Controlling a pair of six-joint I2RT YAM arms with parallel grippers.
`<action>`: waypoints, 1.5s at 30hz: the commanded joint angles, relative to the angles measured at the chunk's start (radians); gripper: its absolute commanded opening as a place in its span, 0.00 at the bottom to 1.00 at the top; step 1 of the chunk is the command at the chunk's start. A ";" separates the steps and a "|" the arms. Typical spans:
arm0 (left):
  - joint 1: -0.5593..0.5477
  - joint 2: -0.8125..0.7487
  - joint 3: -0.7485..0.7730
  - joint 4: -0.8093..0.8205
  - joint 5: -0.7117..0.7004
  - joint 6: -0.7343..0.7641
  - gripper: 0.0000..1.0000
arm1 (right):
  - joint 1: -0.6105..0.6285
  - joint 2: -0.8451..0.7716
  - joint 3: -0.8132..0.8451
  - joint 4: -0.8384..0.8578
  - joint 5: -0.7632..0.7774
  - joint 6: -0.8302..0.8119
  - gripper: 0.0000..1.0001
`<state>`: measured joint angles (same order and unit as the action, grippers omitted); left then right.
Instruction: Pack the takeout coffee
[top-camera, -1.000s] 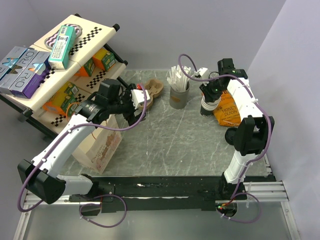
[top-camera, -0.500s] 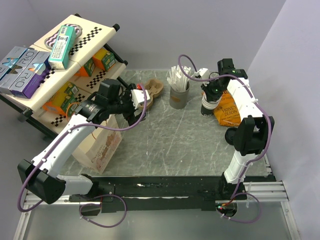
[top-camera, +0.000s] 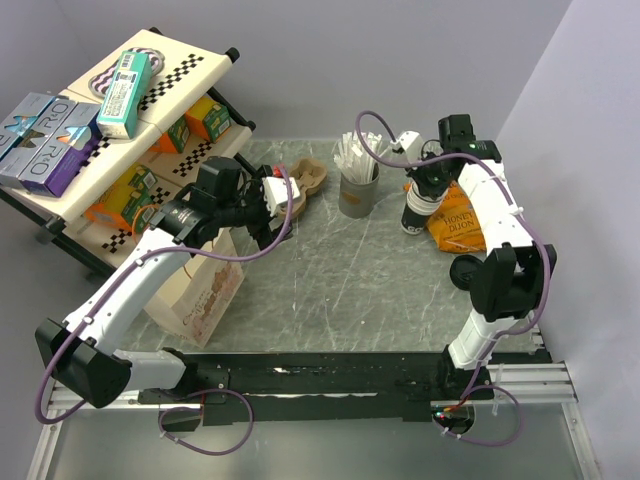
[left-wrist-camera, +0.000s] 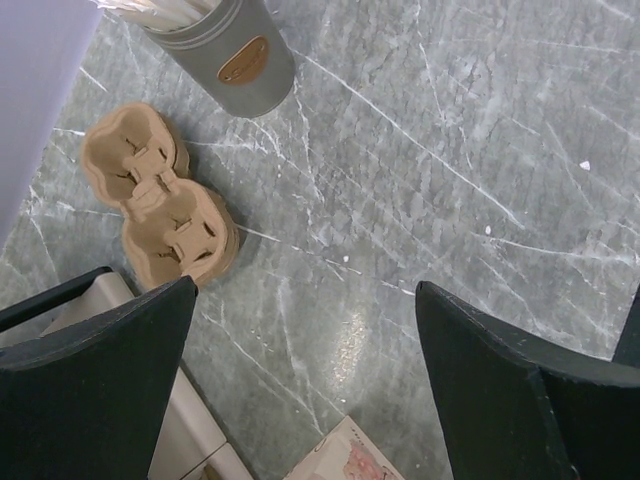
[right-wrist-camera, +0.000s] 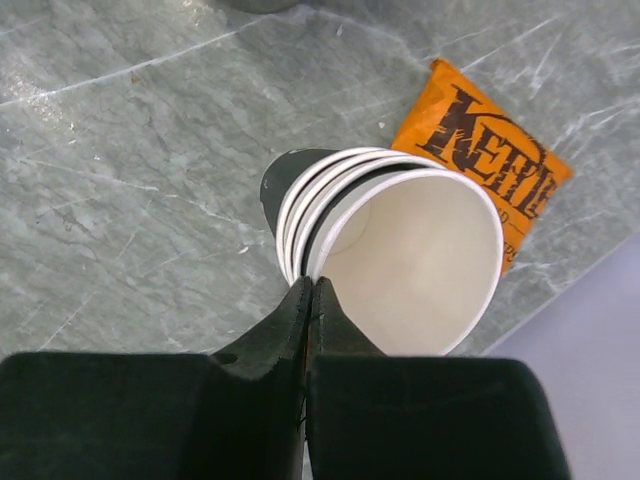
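Note:
A dark takeout coffee cup shows clearly in the top view. A stack of dark paper cups (right-wrist-camera: 400, 250) with white rims and insides stands at the back right of the table (top-camera: 413, 208). My right gripper (right-wrist-camera: 312, 285) is over it, jaws pressed together on the near rim of the top cup; it also shows from above (top-camera: 428, 183). A dark rounded shape (right-wrist-camera: 283, 178) sticks out from under the stack; it is the lowest cup. My left gripper (left-wrist-camera: 305, 300) is open and empty above bare table, beside a cardboard cup carrier (left-wrist-camera: 160, 205); it shows from above too (top-camera: 262, 222).
An orange chip bag (right-wrist-camera: 490, 170) lies just right of the cups (top-camera: 452, 225). A grey holder of white sticks (top-camera: 358, 188) stands mid-back. A printed brown paper bag (top-camera: 200, 285) stands under the left arm. A shelf of boxes (top-camera: 90, 130) fills the far left.
The right gripper has shifted slightly toward the back right, and the cup stack has moved a little with it. The left arm has not moved.

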<state>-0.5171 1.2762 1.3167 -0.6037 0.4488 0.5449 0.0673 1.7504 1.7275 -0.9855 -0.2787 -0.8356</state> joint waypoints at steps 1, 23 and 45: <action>-0.008 -0.005 -0.002 0.044 0.041 -0.023 0.97 | 0.023 -0.083 -0.005 0.054 0.041 -0.023 0.00; -0.052 0.052 -0.025 0.380 0.020 -0.476 0.99 | 0.063 -0.145 -0.082 0.180 0.189 -0.093 0.00; -0.064 0.080 -0.016 0.417 0.018 -0.513 0.99 | 0.112 -0.140 -0.109 0.252 0.238 -0.104 0.00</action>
<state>-0.5766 1.3617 1.2850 -0.2352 0.4549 0.0544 0.1471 1.6390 1.6226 -0.8383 -0.1352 -0.9146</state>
